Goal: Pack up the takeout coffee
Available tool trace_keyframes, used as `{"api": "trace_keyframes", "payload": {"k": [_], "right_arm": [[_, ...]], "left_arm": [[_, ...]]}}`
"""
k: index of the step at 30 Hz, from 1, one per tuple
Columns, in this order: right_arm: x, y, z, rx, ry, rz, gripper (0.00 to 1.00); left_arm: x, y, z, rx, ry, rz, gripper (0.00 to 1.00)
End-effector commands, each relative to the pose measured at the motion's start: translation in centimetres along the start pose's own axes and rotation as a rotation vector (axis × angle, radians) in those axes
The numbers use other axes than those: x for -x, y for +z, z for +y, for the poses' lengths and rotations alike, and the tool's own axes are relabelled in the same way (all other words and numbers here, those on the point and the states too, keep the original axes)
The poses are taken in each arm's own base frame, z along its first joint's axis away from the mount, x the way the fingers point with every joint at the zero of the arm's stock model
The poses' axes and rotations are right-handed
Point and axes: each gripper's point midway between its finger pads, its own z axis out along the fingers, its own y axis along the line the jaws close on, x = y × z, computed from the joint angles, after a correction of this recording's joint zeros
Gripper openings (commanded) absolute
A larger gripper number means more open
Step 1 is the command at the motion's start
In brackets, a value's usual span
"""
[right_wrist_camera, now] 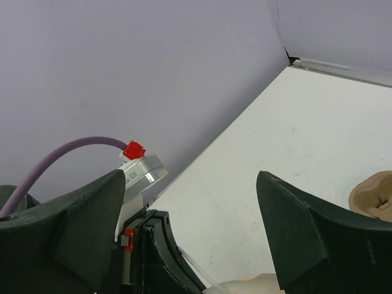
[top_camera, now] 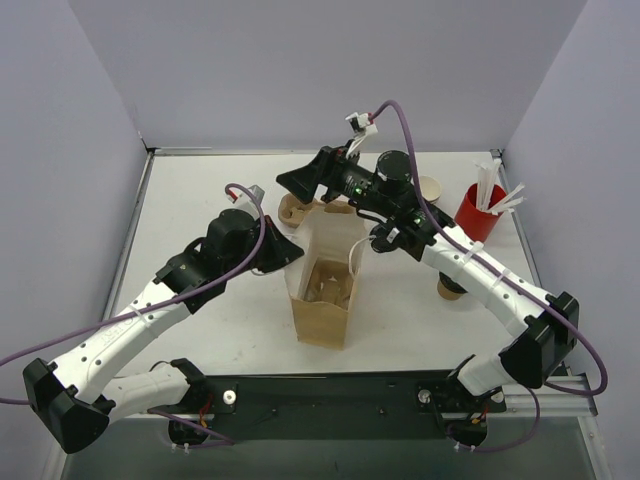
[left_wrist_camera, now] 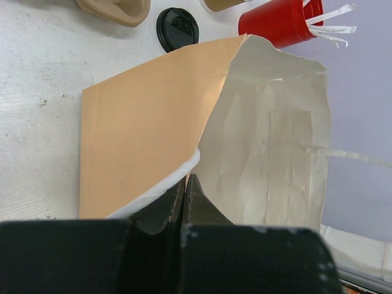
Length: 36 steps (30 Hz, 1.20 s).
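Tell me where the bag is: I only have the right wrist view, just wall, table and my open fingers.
Observer: The paper bag stands upright mid-table, mouth open, on the near side of the right gripper.
Operator: Is anything holding it?
Observer: The left gripper is shut on its rim.
Operator: And the coffee?
Observer: The takeout coffee stands on the table beside the red cup, outside the bag.
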Motion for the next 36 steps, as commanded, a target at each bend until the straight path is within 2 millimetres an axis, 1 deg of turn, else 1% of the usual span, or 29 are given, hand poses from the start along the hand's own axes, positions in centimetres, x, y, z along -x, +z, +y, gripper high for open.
{"api": "trace_keyframes", "payload": {"k": [1, 2, 3, 4, 5, 6, 7, 10, 11, 12, 13, 14, 15, 16, 18, 19, 21, 22, 24, 25, 27, 28, 30, 31, 33, 34, 36], "right_arm": [[5.3, -1.0, 2.9, 0.076, -0.012, -0.136, 0.83], [4.9, -1.0, 2.4, 0.049, -0.001, -0.118, 0.83], [5.6, -1.1, 2.6, 0.038, -0.004, -0.123, 0.83], [5.8, -1.2, 2.0, -0.004, 0.003, -0.129, 0.82], [5.3, -1.4, 1.2, -0.056, 0.011, -0.099, 0.83], [5.4, -1.6, 0.8, -0.086, 0.013, -0.096, 0.83], [5.7, -2.1, -0.3, -0.160, 0.020, -0.096, 0.82], [6.3, -3.6, -1.5, -0.266, 0.018, -0.084, 0.83], [7.0, -4.4, -2.0, -0.318, 0.014, -0.106, 0.83], [7.6, -4.8, -2.1, -0.340, 0.011, -0.123, 0.83], [7.1, -5.8, -2.7, -0.381, 0.018, -0.099, 0.83], [7.5, -6.4, -3.4, -0.424, 0.022, -0.115, 0.83], [7.5, -6.8, -3.6, -0.439, 0.036, -0.115, 0.83], [7.5, -7.8, -4.2, -0.484, 0.042, -0.113, 0.83], [7.9, -8.8, -4.8, -0.526, 0.052, -0.115, 0.83], [7.2, -9.4, -5.2, -0.556, 0.056, -0.078, 0.82], [7.4, -10.4, -5.3, -0.589, 0.054, -0.065, 0.83], [6.6, -11.1, -5.7, -0.617, 0.058, -0.026, 0.82], [6.1, -12.0, -6.0, -0.647, 0.059, -0.001, 0.82], [5.5, -12.9, -6.0, -0.666, 0.066, 0.024, 0.82], [4.6, -13.9, -6.4, -0.695, 0.063, 0.057, 0.82], [4.2, -15.0, -6.6, -0.725, 0.060, 0.071, 0.82], [3.2, -16.1, -7.1, -0.757, 0.059, 0.100, 0.82], [2.9, -17.0, -7.0, -0.769, 0.061, 0.110, 0.82], [2.2, -17.7, -7.1, -0.783, 0.071, 0.133, 0.82], [1.6, -18.4, -7.0, -0.790, 0.074, 0.160, 0.81], [1.0, -18.9, -7.0, -0.798, 0.080, 0.193, 0.79]], "left_arm": [[0.6, -0.4, -1.1, -0.045, 0.001, -0.019, 0.00], [0.6, -0.5, -1.2, -0.048, 0.003, -0.020, 0.00], [0.7, -0.5, -1.3, -0.050, 0.000, -0.022, 0.00], [0.8, -0.6, -1.3, -0.053, -0.002, -0.026, 0.00], [0.8, -0.7, -1.5, -0.059, -0.004, -0.029, 0.00], [0.8, -0.7, -1.6, -0.060, -0.004, -0.030, 0.00], [1.3, -0.6, -1.3, -0.048, -0.006, -0.050, 0.00], [1.3, -0.6, -1.3, -0.041, -0.007, -0.054, 0.00], [1.4, -0.5, -1.2, -0.037, -0.009, -0.056, 0.00], [1.4, -0.5, -1.1, -0.032, -0.009, -0.060, 0.00], [1.4, -0.4, -1.0, -0.029, -0.009, -0.059, 0.00], [1.3, -0.4, -0.9, -0.025, -0.010, -0.057, 0.00], [1.5, -0.4, -1.0, -0.024, -0.012, -0.063, 0.00], [1.4, -0.3, -0.9, -0.021, -0.013, -0.063, 0.00], [1.6, -0.3, -0.9, -0.017, -0.017, -0.068, 0.00], [1.5, -0.3, -0.9, -0.015, -0.018, -0.068, 0.00], [1.7, -0.3, -1.0, -0.015, -0.019, -0.074, 0.00], [1.7, -0.2, -0.9, -0.009, -0.021, -0.073, 0.00], [1.8, -0.2, -0.9, -0.008, -0.023, -0.080, 0.00], [1.8, -0.2, -0.9, -0.005, -0.026, -0.082, 0.00], [1.8, -0.2, -0.7, 0.000, -0.028, -0.086, 0.00], [1.9, -0.2, -0.8, -0.002, -0.031, -0.093, 0.00], [1.9, -0.2, -0.7, 0.001, -0.033, -0.098, 0.00], [2.0, -0.3, -0.8, -0.001, -0.034, -0.102, 0.00], [2.1, -0.3, -0.8, -0.001, -0.036, -0.108, 0.00], [2.2, -0.4, -0.8, -0.002, -0.036, -0.110, 0.00], [2.2, -0.4, -0.9, -0.002, -0.036, -0.112, 0.00]]}}
